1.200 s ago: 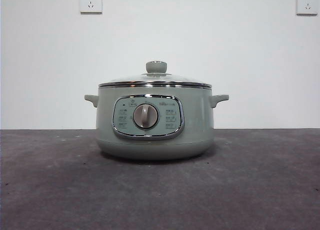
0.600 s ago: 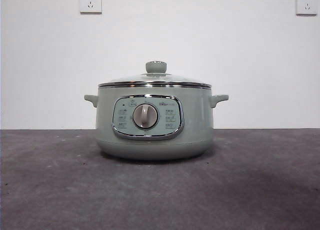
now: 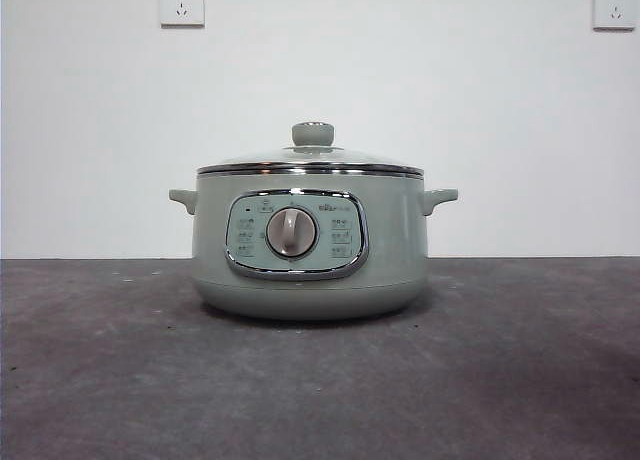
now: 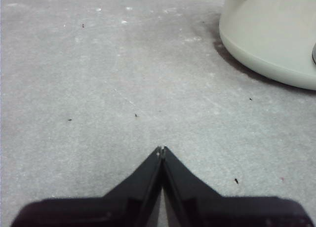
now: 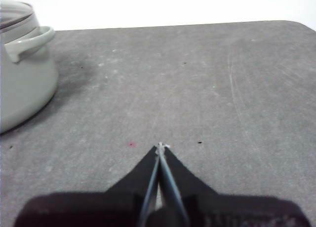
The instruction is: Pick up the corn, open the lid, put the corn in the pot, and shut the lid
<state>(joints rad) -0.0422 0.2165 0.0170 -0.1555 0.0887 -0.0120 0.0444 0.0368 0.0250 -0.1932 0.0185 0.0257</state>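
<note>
Pot (image 3: 310, 245) mid-table (image 3: 120, 380), upright, panel (image 3: 296, 234) and dial (image 3: 291, 232) facing front camera. Lid (image 3: 310, 160) seated on rim, knob (image 3: 312, 133) up. Two side handles level, one per side. Corn not visible in any view; location can't be told.

Left gripper (image 4: 162, 149): jaws pressed together at tips, clamped on nothing, hanging over bare table. Pot's lower wall (image 4: 269, 37) off to one side in that wrist view, well apart from tips.

Right gripper (image 5: 160, 147): jaws likewise together, empty, over bare table. Pot's side with one handle (image 5: 29, 42) and a sliver of lid edge (image 5: 15, 12) visible at frame edge, well apart from tips. Small red speck (image 5: 131, 144) on table near tips.

Neither arm showing in front view. Two wall sockets (image 3: 181, 2) high on white wall behind pot, one toward each top corner. Table grey, scuffed, small dark specks scattered.
</note>
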